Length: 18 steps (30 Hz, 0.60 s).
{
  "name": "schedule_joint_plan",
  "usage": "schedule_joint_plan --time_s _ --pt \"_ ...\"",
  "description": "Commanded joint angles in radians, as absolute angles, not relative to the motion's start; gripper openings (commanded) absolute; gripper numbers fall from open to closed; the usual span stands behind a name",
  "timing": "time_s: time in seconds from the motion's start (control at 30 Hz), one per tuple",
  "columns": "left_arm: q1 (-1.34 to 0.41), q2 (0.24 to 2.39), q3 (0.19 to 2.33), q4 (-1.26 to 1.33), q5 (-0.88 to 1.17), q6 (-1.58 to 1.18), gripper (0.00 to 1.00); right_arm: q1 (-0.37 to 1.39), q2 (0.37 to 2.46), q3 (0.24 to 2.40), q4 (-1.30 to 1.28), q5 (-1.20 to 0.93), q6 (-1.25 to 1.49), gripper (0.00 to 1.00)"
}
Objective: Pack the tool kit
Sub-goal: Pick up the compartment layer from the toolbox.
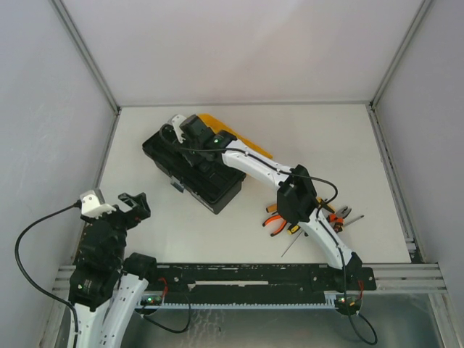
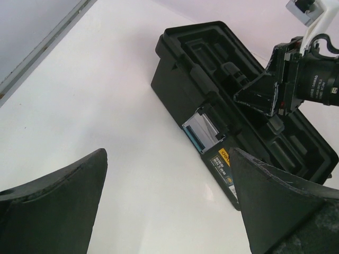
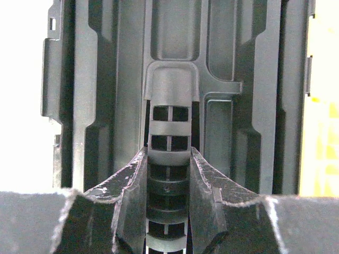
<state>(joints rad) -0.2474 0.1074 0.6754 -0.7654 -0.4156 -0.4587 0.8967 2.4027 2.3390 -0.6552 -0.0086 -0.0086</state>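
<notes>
My right gripper [image 3: 168,159]: jaws pinched on the ribbed handle [image 3: 168,114] of the inner tray [image 3: 222,127], one finger against each side. The tray sits in the open toolbox [image 1: 217,192], far left on the table [image 1: 326,145], yellow lid [image 1: 217,122] behind it. My left gripper [image 2: 167,153]: jaws wide apart, near left. Pliers [image 1: 277,223] lie near right.

Yellow lid [image 1: 215,119] mostly behind right arm [image 1: 254,164]

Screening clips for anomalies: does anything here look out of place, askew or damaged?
Nothing damaged or spilled. The toolbox sits askew to the table edges, and pliers and a screwdriver lie loose beside the right arm, unpacked.
</notes>
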Motion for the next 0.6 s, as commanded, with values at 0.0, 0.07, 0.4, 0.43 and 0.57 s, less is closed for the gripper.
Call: schedule_joint_plan --time_s 0.0,0.07,0.4,0.43,0.57 --pt "-0.242 0.125 0.667 -0.727 -0.405 -0.433 1.0 0.914 2.276 2.367 -0.568 0.088 -0.058 0.0" --pt "-0.242 0.125 0.666 -0.727 -0.405 -0.433 1.0 0.915 2.242 2.366 -0.552 0.1 -0.07 0.0" --pt "-0.241 0.122 0.667 -0.728 -0.412 -0.433 1.0 0.903 2.115 2.345 -0.636 0.083 -0.084 0.0" --pt "-0.242 0.119 0.669 -0.731 -0.418 -0.436 1.0 0.903 2.093 2.323 -0.643 0.063 -0.086 0.0" --pt "-0.242 0.09 0.673 -0.739 -0.449 -0.444 1.0 0.92 1.94 2.108 -0.607 -0.026 -0.109 0.0"
